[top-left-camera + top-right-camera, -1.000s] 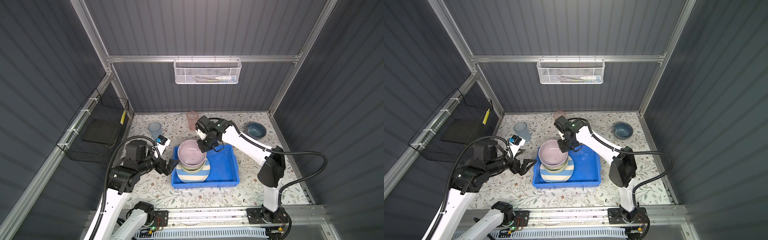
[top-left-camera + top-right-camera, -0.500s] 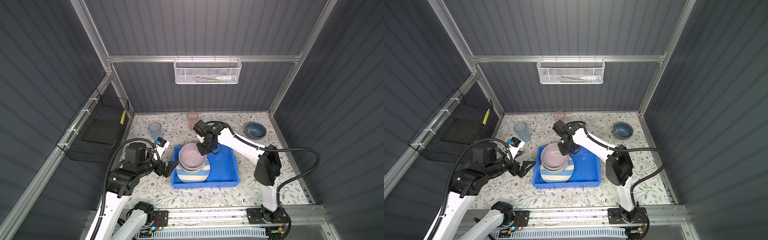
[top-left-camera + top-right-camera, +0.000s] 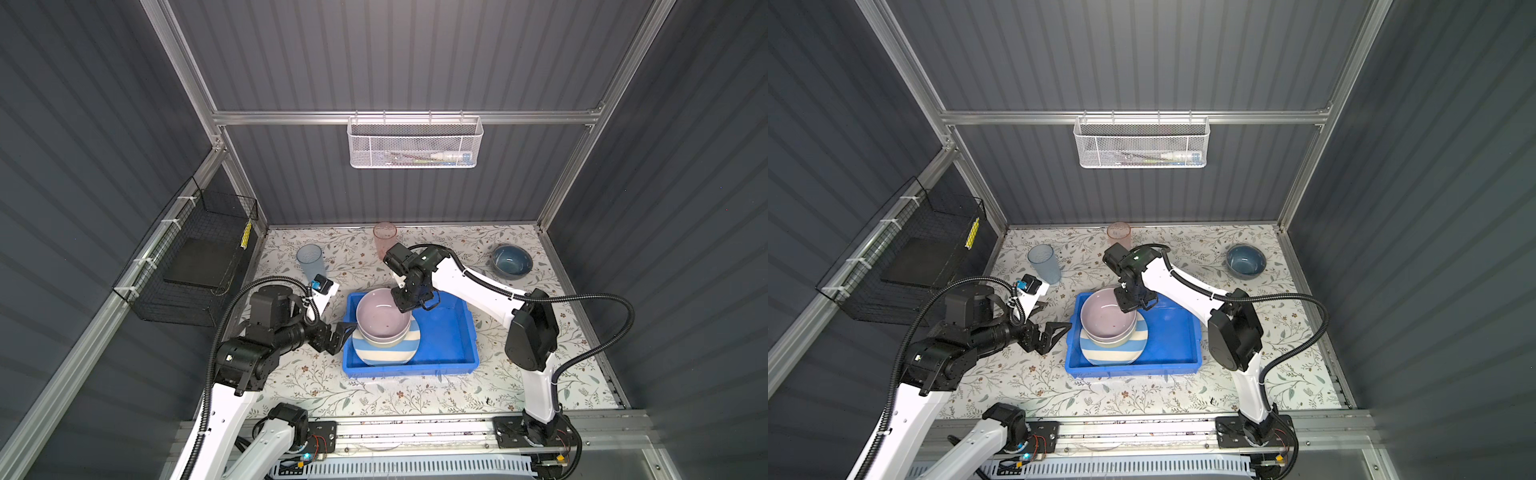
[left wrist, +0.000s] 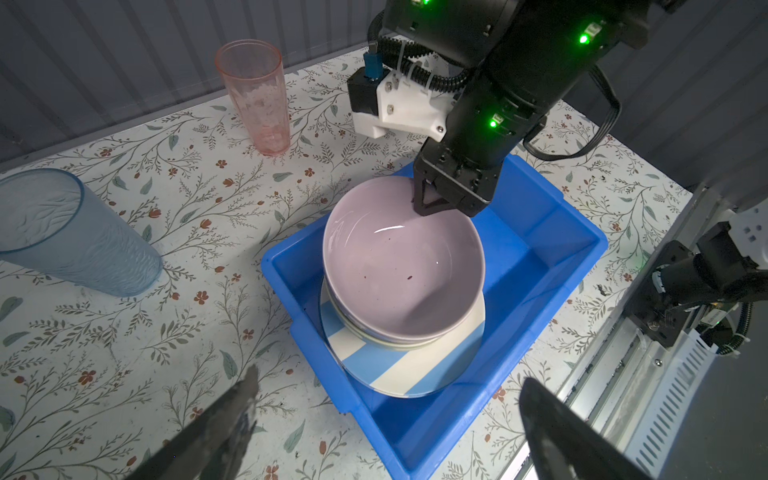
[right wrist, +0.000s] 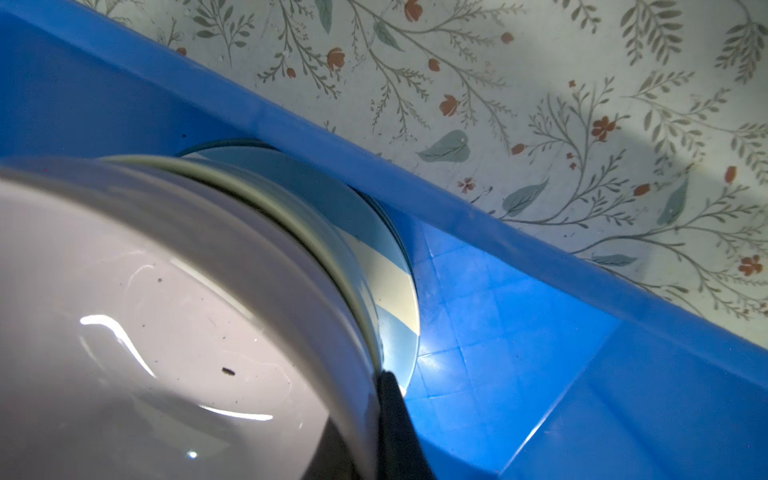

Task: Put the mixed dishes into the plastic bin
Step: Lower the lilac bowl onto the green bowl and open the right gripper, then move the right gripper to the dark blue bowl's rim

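Placing: right claw (image 4: pixel 432 204) pinches lilac bowl (image 4: pixel 399 270), nested in plastic bin (image 4: pixel 552 208); left claw (image 3: pixel 1057 338) gapes empty. Next, likely: release, lift clear.

Robot test cell in a lab: grey ribbed wall panels (image 3: pixel 415 54) on aluminium framing (image 3: pixel 291 117), floral tabletop (image 3: pixel 415 399), arm-mounting rail (image 3: pixel 415 432) at 6 o'clock.

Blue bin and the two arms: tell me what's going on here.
The right gripper is shut on the rim of the lilac bowl, nested in a pale green bowl on a striped plate inside the blue bin. The left gripper hangs open beside the bin, empty. A blue tumbler, pink tumbler and dark blue bowl wait on the table.
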### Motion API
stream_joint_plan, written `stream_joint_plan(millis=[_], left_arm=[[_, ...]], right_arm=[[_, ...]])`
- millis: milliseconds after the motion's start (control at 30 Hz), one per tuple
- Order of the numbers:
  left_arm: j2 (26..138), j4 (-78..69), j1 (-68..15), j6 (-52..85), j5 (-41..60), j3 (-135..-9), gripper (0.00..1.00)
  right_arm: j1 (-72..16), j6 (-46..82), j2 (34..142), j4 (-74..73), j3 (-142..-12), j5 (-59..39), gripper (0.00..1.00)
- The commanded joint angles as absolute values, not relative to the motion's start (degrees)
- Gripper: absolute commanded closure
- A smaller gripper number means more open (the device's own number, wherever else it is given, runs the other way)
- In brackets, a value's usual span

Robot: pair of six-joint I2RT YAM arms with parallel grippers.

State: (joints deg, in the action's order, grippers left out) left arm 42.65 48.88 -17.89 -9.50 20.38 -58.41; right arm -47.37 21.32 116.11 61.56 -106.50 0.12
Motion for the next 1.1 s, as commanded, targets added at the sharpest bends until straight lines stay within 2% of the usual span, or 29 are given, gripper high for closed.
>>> stream_joint_plan(millis=[0, 100, 233, 400, 567, 667, 833, 1067], left_arm=[[42.38, 49.57, -17.50, -10.06, 20.31, -57.68, 0.00], [42.42, 49.56, -17.49, -10.11, 19.86, -57.74, 0.00], [42.61, 49.37, -17.49, -10.13, 19.95, -57.75, 0.00], [43.09, 49.34, -17.49, -10.10, 19.97, -58.01, 0.00], [43.06, 49.66, -17.49, -10.07, 19.31, -58.22, 0.00], [43.06, 49.57, -17.49, -10.11, 19.66, -58.32, 0.00], [43.83, 49.48, -17.49, -10.42, 20.18, -59.03, 0.00], [44.38, 47.31, -17.49, -10.82, 21.50, -58.39, 0.00]], right_arm=[[-47.90, 21.98, 116.36, 61.56, -106.89, -1.55, 1.00], [-47.90, 21.98, 116.30, 61.67, -107.04, -1.48, 1.00], [-47.90, 22.10, 115.76, 61.77, -107.23, -1.41, 0.93], [-47.92, 22.32, 115.01, 62.03, -107.14, -1.28, 0.73], [-47.81, 22.41, 113.55, 61.91, -106.93, -0.70, 0.65], [-47.66, 22.41, 112.44, 61.33, -106.88, -0.98, 0.57], [-46.00, 23.07, 109.41, 58.04, -104.65, -5.53, 0.37], [-39.34, 24.30, 100.38, 51.13, -95.24, -9.36, 0.21]])
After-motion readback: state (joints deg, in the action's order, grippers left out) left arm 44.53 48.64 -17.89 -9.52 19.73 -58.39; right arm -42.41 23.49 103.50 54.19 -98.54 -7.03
